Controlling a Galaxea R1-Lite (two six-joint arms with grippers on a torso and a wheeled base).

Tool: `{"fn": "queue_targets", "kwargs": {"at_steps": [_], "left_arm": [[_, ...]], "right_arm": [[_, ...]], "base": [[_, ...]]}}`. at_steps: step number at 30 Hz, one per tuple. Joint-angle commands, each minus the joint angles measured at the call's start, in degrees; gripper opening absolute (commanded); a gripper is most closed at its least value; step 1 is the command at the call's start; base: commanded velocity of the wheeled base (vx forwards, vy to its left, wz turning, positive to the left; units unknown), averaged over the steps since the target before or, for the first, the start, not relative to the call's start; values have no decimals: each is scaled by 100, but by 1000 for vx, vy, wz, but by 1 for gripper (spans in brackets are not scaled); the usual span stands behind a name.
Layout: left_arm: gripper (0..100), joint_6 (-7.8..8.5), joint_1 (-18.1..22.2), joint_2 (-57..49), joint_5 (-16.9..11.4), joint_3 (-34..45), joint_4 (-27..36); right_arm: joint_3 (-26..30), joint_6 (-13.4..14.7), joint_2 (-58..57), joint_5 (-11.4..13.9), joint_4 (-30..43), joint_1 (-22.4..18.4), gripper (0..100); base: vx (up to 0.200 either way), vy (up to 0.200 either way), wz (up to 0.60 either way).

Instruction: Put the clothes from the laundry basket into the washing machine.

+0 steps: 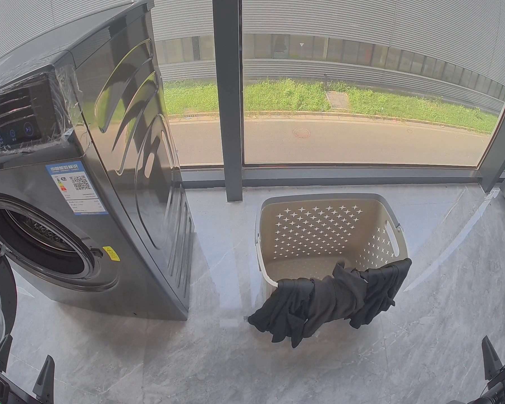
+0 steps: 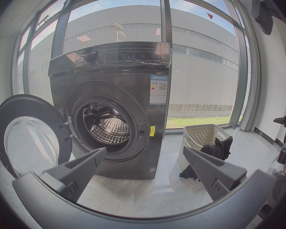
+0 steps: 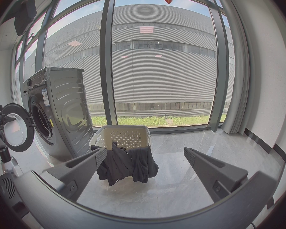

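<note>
A beige laundry basket [image 1: 320, 220] stands on the floor by the window, with a black garment [image 1: 328, 301] draped over its near rim and hanging outside. The dark grey washing machine [image 1: 95, 158] stands to its left, its round door [image 2: 28, 134] swung open and the drum [image 2: 108, 128] bare. My left gripper [image 2: 144, 156] is open and empty, low in front of the machine. My right gripper [image 3: 143, 158] is open and empty too, held back from the basket [image 3: 124, 137] and the garment [image 3: 127, 164]. Both sets of fingertips [image 1: 42, 374] show at the head view's bottom corners.
Grey marble floor [image 1: 219, 354] spreads between the machine and the basket. A full-height window with a dark post [image 1: 228, 85] runs behind them. A wall with a dark skirting [image 3: 267, 143] lies to the right.
</note>
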Motion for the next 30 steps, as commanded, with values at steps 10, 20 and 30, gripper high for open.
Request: {"fn": "queue_targets", "kwargs": {"at_steps": [10, 20, 30], "left_arm": [[100, -6, 3, -101, 3, 92, -11], [100, -6, 3, -101, 3, 92, -2], [100, 3, 3, -101, 3, 92, -2]], "right_arm": [[101, 0, -93, 1, 2, 2, 100], [101, 0, -93, 1, 2, 2, 100], [101, 0, -93, 1, 2, 2, 100]], "base": [[0, 0, 0], [0, -180, 0], [0, 0, 0]]}}
